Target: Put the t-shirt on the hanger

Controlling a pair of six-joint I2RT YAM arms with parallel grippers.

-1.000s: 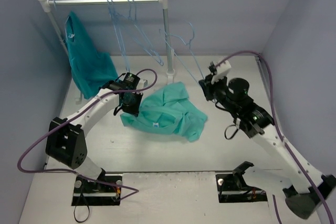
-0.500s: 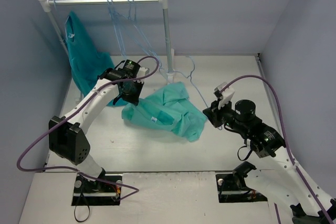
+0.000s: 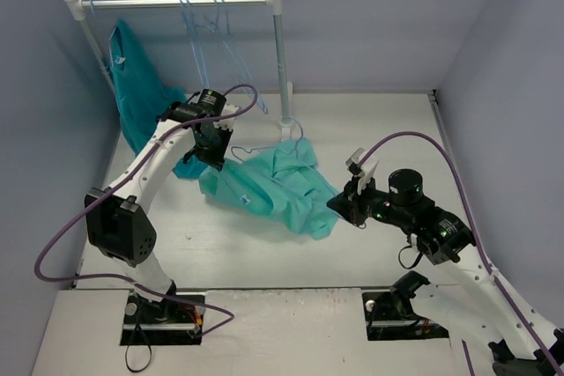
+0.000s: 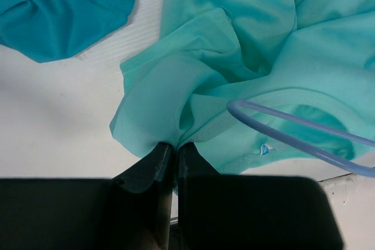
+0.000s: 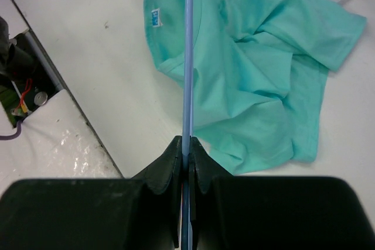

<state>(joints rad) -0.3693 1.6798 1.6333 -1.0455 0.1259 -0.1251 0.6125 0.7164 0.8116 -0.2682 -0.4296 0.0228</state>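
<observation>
"When you stood by the table, what did the left gripper (image 4: 174,144) have?"

"A fold at the edge of the mint t-shirt (image 4: 234,57). Its fingers were pressed together on the cloth, with almost no gap showing between them."

"And the rest of the shirt?"

"It lay crumpled on the white tabletop (image 3: 264,253), spreading away ahead of those fingers. The small white tag (image 4: 265,149) showed just ahead and to one side of them."

"The right gripper (image 5: 186,141)?"

"It was clamped on the pale-blue hanger (image 5: 188,57). The wire ran straight out from between its fingers and over the shirt, passing beside the tag. I couldn't tell whether the wire touched the cloth."

"Anything else close by?"

"A darker turquoise garment (image 3: 145,103) hung behind the left gripper from the white-and-metal clothes rail (image 3: 176,2). Its lower end rested on the table near the shirt, apart from it. Spare hangers (image 3: 207,33) dangled from the same rail, beyond both grippers."
</observation>
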